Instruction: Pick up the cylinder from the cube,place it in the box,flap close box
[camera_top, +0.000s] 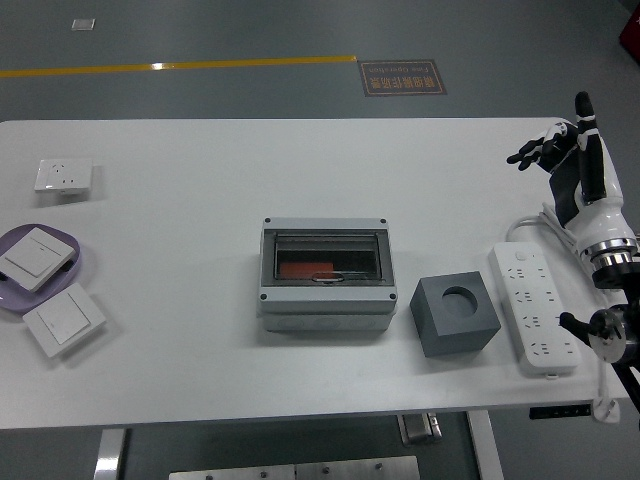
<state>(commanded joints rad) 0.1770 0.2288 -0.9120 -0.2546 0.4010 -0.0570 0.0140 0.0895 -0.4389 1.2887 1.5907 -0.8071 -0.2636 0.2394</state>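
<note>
R hand (570, 160) is up at the far R edge of the white counter (200, 250), fingers curling closed and holding nothing, above the cable end of the power strip (535, 309). L hand not in view.

Grey box (324, 280) sits mid-counter w/ its clear flap down; something orange-red shows through the flap, can't tell exactly what. Grey cube (455, 315) stands just R of the box, btwn it and the power strip, its round hole on top empty. No separate cylinder visible on the cube.

L side: white socket plate (63, 176) near the far L edge, purple plate (80, 262) carrying a white switch (34, 256), and a second white switch (64, 318) on the counter just in front of it.
</note>
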